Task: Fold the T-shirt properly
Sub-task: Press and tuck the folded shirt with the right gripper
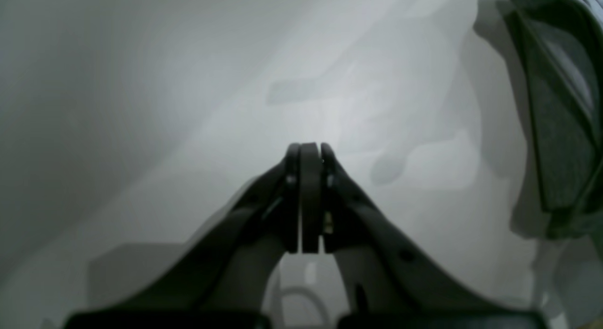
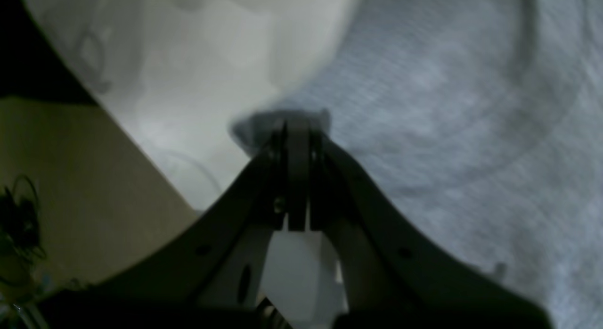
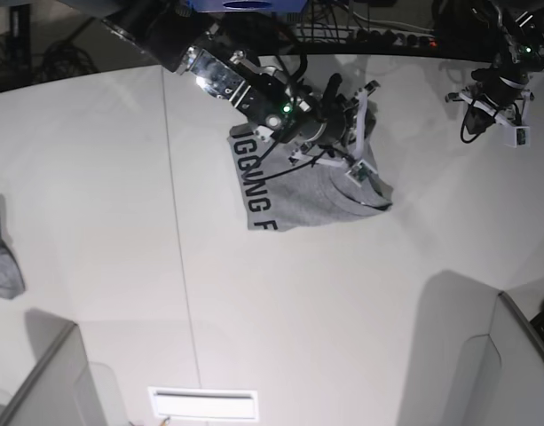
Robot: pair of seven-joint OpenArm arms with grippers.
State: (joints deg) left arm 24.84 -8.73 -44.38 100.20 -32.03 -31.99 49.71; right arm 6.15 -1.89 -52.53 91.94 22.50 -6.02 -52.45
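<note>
While the white bench (image 3: 94, 195) lies mostly bare, the grey T-shirt (image 3: 298, 200) sits crumpled near its far middle. Directly over it, the right gripper (image 2: 297, 126) is shut and empty; the left gripper (image 1: 309, 152), well apart, is closed and empty.

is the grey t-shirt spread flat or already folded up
Partly folded: the T-shirt lies doubled into a compact shape on the table, lettering along one edge, its corner free below the shut right gripper.
</note>
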